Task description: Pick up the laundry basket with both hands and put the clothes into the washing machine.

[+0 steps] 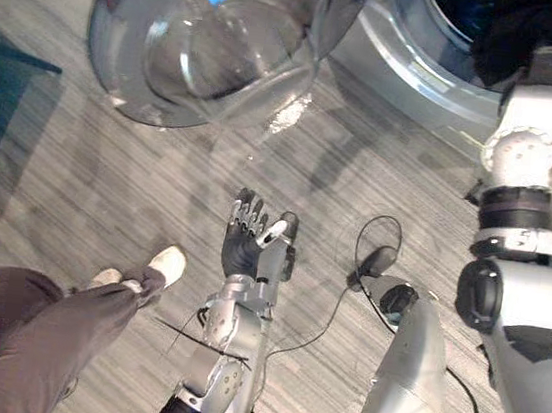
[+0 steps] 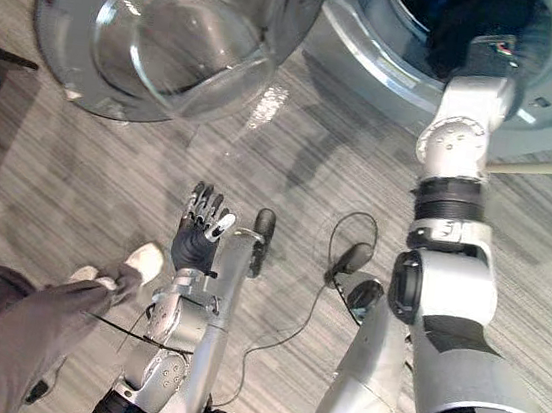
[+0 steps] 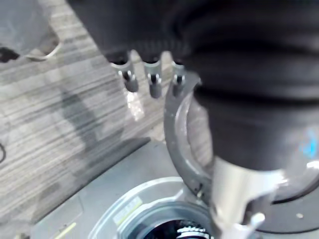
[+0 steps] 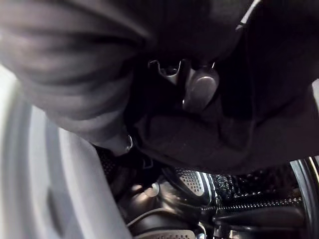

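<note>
Clothing (image 4: 209, 134), a dark garment, is at the mouth of the washing machine (image 1: 403, 71), bunched around the right hand (image 4: 199, 90) just inside the drum (image 4: 244, 186).

Progress. We judge the task to be in its last stage: loading is the step in hand, not the lift of the basket. We cannot confirm from these views whether more items wait to be loaded.

Right hand. The arm is extended through the machine's opening. In the right wrist view we see silver finger parts against the dark fabric, with the rest buried in its folds. We cannot tell whether they pinch the garment or lie loose in it.

Left hand (image 1: 251, 244). It hangs low over the wood-pattern floor (image 1: 110, 166), well apart from the machine. Its fingers (image 3: 152, 82) are straight, slightly spread, and carry nothing.

Containers.
- Drum: it holds the dark garment, near the front. Lower down we note a lighter dotted piece (image 4: 192, 181); we cannot tell whether it is a garment or part of the drum.
- Door (image 1: 206, 37): it stands wide open on the robot's left of the opening. Its glass bowl holds nothing.

Remaining work, as we judge it: leave the garment deep enough to sit clear of the opening's rim, then withdraw the arm.

A person's legs (image 1: 28, 337) stand near the left arm.
</note>
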Controlling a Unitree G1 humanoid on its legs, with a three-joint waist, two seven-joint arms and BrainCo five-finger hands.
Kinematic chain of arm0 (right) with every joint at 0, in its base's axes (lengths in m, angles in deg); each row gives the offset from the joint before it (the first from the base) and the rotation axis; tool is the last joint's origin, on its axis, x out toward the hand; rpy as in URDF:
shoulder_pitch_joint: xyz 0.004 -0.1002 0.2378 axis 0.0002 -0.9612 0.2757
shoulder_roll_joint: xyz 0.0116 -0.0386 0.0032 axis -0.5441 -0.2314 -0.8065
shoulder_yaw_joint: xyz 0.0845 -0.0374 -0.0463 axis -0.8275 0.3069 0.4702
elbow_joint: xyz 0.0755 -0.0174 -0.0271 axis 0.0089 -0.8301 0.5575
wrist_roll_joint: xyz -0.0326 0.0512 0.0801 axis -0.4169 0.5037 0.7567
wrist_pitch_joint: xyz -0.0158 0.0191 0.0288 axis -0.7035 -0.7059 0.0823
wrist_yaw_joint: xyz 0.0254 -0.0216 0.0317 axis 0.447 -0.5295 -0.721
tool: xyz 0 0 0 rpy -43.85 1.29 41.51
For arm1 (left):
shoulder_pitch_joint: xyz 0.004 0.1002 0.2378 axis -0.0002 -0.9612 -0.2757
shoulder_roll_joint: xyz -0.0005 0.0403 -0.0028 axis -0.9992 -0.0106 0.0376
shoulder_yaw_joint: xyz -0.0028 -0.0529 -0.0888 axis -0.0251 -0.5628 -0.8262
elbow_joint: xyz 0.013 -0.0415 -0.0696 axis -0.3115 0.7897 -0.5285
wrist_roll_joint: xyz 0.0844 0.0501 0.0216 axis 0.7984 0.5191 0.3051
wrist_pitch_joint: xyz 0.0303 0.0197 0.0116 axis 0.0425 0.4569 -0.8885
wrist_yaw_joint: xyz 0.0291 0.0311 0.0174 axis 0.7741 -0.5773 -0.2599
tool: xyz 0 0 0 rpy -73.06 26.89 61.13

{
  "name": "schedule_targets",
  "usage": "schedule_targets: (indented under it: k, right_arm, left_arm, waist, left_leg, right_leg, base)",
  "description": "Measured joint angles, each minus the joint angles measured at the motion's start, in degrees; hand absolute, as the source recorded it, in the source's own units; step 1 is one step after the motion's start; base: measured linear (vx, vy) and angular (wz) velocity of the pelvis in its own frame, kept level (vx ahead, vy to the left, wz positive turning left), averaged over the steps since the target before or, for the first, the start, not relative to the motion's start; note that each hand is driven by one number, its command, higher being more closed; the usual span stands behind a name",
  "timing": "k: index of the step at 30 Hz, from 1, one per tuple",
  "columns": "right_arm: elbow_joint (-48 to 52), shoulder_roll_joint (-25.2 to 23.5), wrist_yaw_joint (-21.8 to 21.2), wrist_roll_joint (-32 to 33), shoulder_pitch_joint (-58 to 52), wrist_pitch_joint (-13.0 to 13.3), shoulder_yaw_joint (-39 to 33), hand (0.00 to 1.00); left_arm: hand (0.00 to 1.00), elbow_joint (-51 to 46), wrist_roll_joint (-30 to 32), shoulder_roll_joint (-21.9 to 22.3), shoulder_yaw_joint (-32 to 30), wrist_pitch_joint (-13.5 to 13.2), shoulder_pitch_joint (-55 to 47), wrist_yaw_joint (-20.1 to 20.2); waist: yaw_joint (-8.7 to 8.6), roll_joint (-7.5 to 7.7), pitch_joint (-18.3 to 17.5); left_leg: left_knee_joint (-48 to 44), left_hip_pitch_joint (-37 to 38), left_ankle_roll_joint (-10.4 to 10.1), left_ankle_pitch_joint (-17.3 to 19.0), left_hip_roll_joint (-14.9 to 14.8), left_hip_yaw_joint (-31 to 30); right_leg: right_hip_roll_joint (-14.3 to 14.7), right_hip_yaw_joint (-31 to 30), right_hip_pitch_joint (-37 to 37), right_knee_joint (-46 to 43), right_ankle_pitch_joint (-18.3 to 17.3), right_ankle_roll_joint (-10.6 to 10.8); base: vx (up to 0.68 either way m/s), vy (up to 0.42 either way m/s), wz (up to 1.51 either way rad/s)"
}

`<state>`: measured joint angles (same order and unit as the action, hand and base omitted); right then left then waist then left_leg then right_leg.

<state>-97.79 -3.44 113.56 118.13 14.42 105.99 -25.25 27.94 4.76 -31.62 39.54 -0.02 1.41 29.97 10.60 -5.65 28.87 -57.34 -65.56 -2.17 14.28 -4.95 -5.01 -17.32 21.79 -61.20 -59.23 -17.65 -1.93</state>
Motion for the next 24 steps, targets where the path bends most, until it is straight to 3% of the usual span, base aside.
schedule_targets:
  k: [4, 7, 8, 10, 11, 13, 14, 15, 17, 18, 19, 21, 24]
  right_arm:
    - [1.1, -0.7, 0.0, 0.1, -0.4, 0.5, 3.9, 1.0]
    - [1.1, -1.7, -1.2, 0.0, -1.1, 0.1, 5.2, 1.0]
    - [1.1, -1.7, -1.2, 0.1, -1.7, 0.3, 3.8, 1.0]
    - [1.1, -2.2, -1.2, 0.1, -2.3, 0.9, 1.0, 1.0]
    - [1.1, -2.5, -1.0, 0.2, -2.6, 1.4, -1.3, 1.0]
    - [0.9, -2.3, -0.9, 0.7, -3.5, 3.1, -3.1, 1.0]
    - [-0.3, -2.5, -0.8, 0.9, -3.7, 3.7, -3.0, 1.0]
    - [-0.4, -2.5, -0.6, 1.1, -3.8, 3.7, -2.9, 1.0]
    - [-0.4, -2.5, -0.8, 1.2, -3.7, 3.7, -2.8, 1.0]
    - [0.0, -2.3, -1.0, 1.3, -3.7, 3.6, -2.9, 1.0]
    - [0.0, -1.3, -1.1, 1.3, -3.7, 3.6, -3.1, 1.0]
    - [0.1, 0.0, -1.1, 1.3, -3.6, 3.6, -3.9, 1.0]
    - [0.1, 0.3, -1.0, 1.4, -3.6, 3.4, -5.9, 1.0]
  left_arm:
    - [0.0, 0.1, -1.6, 0.0, 0.5, 0.7, -1.4, 0.9]
    - [0.0, 0.1, -1.6, -0.1, 1.5, 0.9, -1.5, 1.1]
    - [0.0, 0.3, -1.6, -0.2, 1.4, 1.2, -1.4, 1.1]
    - [0.0, 1.4, -1.6, -0.2, 0.6, 1.4, -1.3, 1.1]
    - [0.0, 2.0, -1.6, -0.1, 0.1, 1.9, -1.2, 0.9]
    - [0.0, 2.0, -1.6, 0.0, -0.3, 2.1, -1.2, 0.8]
    - [0.0, 2.0, -1.6, 0.1, -0.7, 2.1, -1.4, 0.7]
    - [0.0, 2.0, -1.6, 0.1, -0.9, 2.0, -0.7, 0.4]
    - [0.0, 1.7, -1.5, 0.1, -0.6, 1.6, -0.7, 0.2]
    - [0.0, 1.7, -1.5, 0.1, -0.7, 1.2, -0.6, -0.2]
    - [0.0, 1.5, -1.5, 0.1, -0.6, 1.1, -0.2, -0.3]
    - [0.0, 1.3, -1.5, 0.1, -0.6, 0.9, -0.3, -0.4]
    - [0.0, 1.0, -1.4, 0.0, -0.2, 0.7, -0.3, -0.3]
  waist:
    - [0.51, 0.42, 0.2]
    - [0.87, 0.57, 0.3]
    - [-0.09, 0.84, 0.5]
    - [-0.57, 1.27, 0.6]
    - [-0.53, 1.53, 0.7]
    - [-0.23, 2.4, 0.9]
    - [0.02, 2.78, 1.1]
    - [-0.06, 3.81, 1.7]
    - [-0.01, 3.79, 1.7]
    - [-0.38, 3.78, 1.7]
    - [-0.61, 3.76, 1.7]
    - [-0.32, 3.75, 1.7]
    - [-0.16, 3.68, 1.7]
  left_leg:
    - [-8.2, -3.2, -0.8, -0.8, -0.7, -1.1]
    - [-10.9, -4.9, -0.7, -4.4, -0.1, -1.8]
    - [-10.0, -5.6, -1.0, -6.7, 0.0, -1.0]
    - [-8.5, -6.4, 0.2, -6.3, -0.1, 0.7]
    - [-4.1, -6.5, -0.2, -6.5, -0.1, 0.6]
    - [5.4, -5.5, -3.2, -8.6, -1.0, 0.3]
    - [8.6, -4.3, -5.9, -11.1, -2.1, 1.0]
    - [4.3, -5.2, -4.1, -8.9, -2.1, 3.8]
    - [-1.8, -6.9, -3.1, -5.2, -2.5, 4.8]
    - [-5.6, -8.0, -2.2, -2.8, -2.7, 5.4]
    - [-7.8, -8.8, -1.2, -1.0, -2.6, 6.3]
    - [-9.7, -9.9, -0.1, 0.3, -2.2, 7.2]
    - [-11.3, -11.0, 0.7, 1.5, -1.8, 7.8]
  right_leg:
    - [1.4, -2.7, -2.9, -6.7, -5.3, -2.0]
    - [1.4, -2.9, -2.9, -8.0, -7.4, -0.9]
    - [0.7, -3.3, -2.9, -7.8, -7.8, -1.7]
    - [0.3, -4.9, -3.1, -7.5, -7.9, -3.4]
    - [0.3, -5.8, -3.5, -7.5, -7.6, -4.7]
    - [0.3, -7.8, -5.1, -8.0, -7.1, -3.8]
    - [0.0, -9.3, -6.3, -9.9, -7.0, -3.6]
    - [-0.6, -12.4, -8.1, -12.0, -7.1, -3.4]
    - [-0.8, -14.5, -9.4, -14.4, -7.4, -2.8]
    - [-1.2, -15.8, -10.2, -16.2, -8.2, -1.2]
    - [-2.2, -16.7, -11.0, -17.5, -9.3, 1.6]
    - [-3.4, -17.7, -12.1, -18.4, -10.2, 4.4]
    - [-5.0, -17.8, -12.7, -19.0, -10.7, 5.7]
  base:
    - [-0.06, -0.138, -0.01]
    - [-0.04, -0.051, -0.03]
    - [-0.01, -0.059, 0.65]
    - [-0.01, -0.05, 0.6]
    - [-0.01, -0.034, 0.3]
    - [0.0, 0.023, -0.06]
    - [0.05, 0.184, -0.44]
    - [0.07, 0.219, -0.51]
    - [0.06, 0.201, -0.52]
    - [0.06, 0.223, -0.45]
    - [0.07, 0.239, -0.26]
    - [0.05, 0.161, -0.06]
    - [0.04, 0.098, 0.0]
